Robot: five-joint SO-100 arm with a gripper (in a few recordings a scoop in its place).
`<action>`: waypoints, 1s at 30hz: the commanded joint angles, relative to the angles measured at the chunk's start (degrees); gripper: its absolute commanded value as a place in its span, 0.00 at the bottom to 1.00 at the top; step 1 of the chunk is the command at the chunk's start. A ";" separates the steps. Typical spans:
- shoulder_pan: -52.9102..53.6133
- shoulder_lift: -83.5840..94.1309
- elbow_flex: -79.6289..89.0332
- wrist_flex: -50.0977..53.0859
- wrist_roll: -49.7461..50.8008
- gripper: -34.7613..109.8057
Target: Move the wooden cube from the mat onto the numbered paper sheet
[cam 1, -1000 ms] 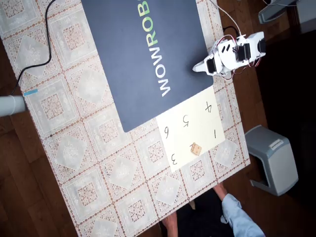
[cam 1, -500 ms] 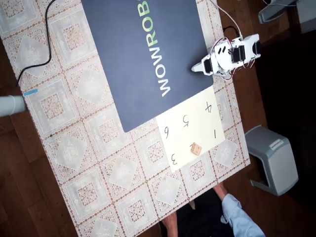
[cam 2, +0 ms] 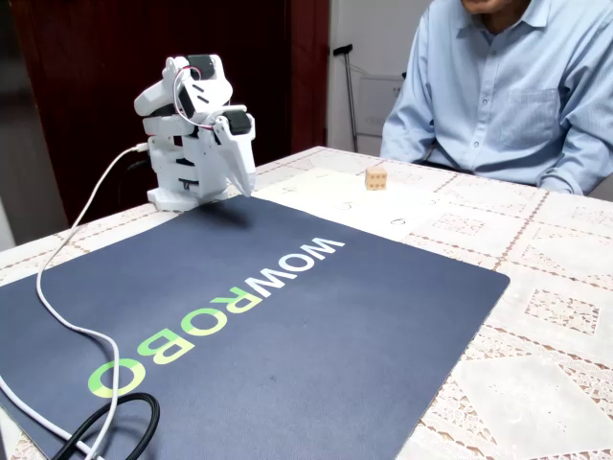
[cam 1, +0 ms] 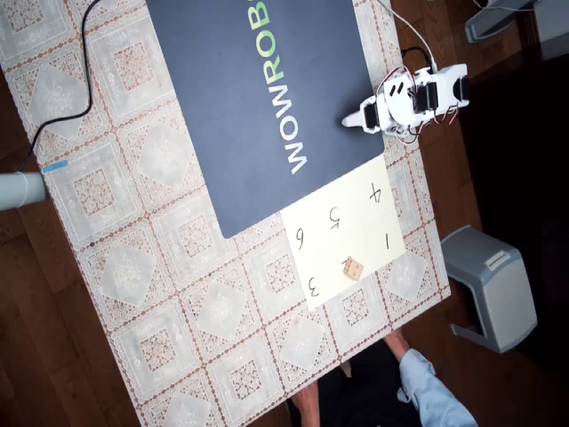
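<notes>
One wooden cube (cam 1: 353, 268) on numbered paper sheet (cam 1: 373, 222), near its edge

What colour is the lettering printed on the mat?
White "WOW" and green "ROBO" on the dark navy-grey mat; the fixed view shows it best.

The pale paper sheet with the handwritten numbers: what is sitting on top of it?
A small wooden cube rests on the numbered paper sheet, between the 3 and the 1 in the overhead view. It seems to hide the 2. The digits 1, 3, 4, 5 and 6 stay uncovered.
</notes>
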State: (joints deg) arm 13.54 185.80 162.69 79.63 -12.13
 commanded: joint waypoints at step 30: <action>3.16 0.70 2.46 1.23 1.49 0.24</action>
State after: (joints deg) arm 15.82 185.80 162.86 79.63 -10.28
